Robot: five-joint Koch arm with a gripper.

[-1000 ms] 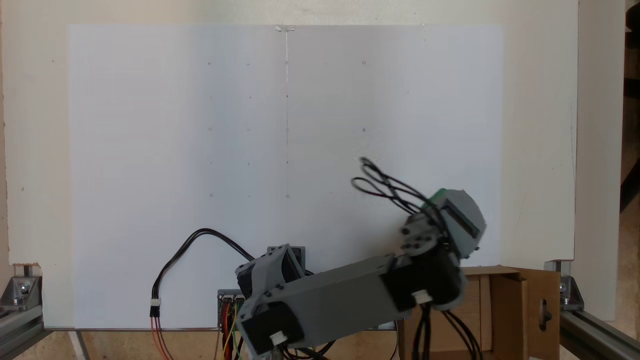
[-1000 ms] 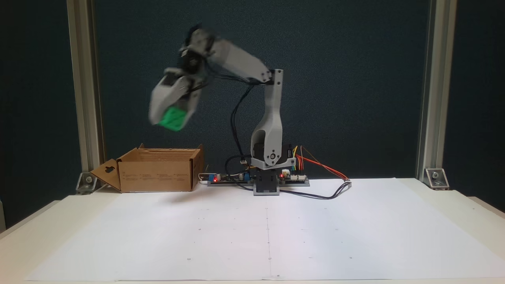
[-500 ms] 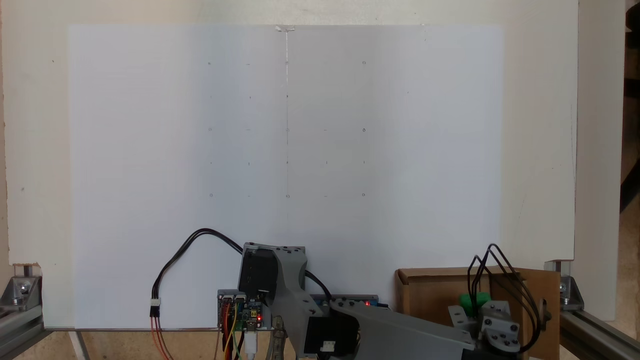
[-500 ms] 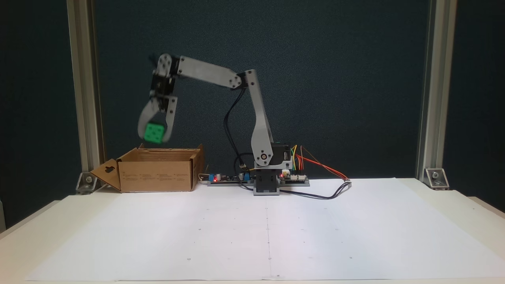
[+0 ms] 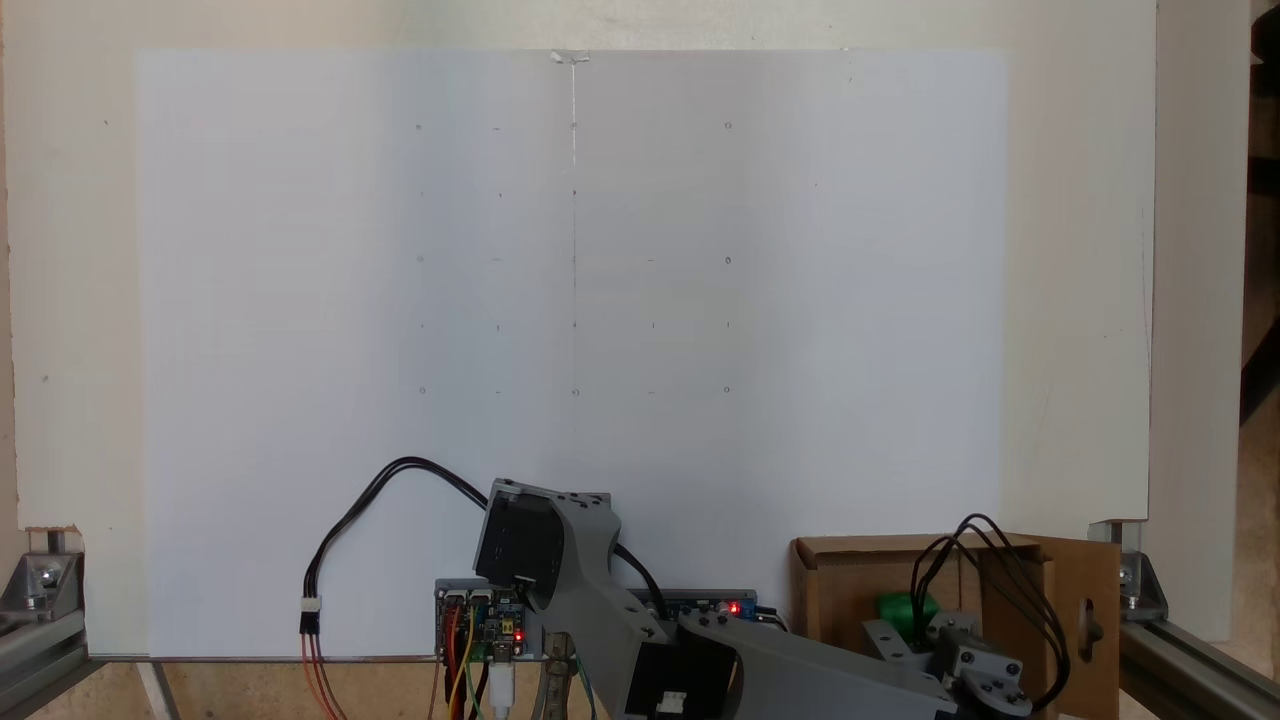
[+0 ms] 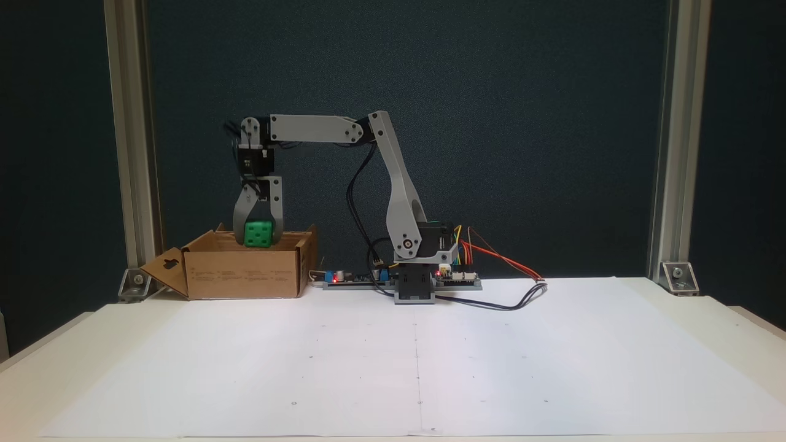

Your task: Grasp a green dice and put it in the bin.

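Gripper (image 6: 258,236) points straight down from the wrist, its two grey jaws clamped on opposite side faces of the green dice (image 6: 258,234), pip face toward the camera in a fixed view. The dice hangs at the open top of the cardboard box (image 6: 245,270), its lower edge about level with the rim, inside the walls as far as that view tells; from above, in a fixed view, a green patch (image 5: 905,606) shows over the box interior (image 5: 835,580). Judged a light, rigid plastic cube: smooth and a bit slippery, rounded edges, so flat opposite faces are the sound place to hold, as here. Not fragile; a short drop should do it no harm. Box sits at the table (image 6: 706,307) edge, keyhole flap (image 6: 164,270) splayed outward.
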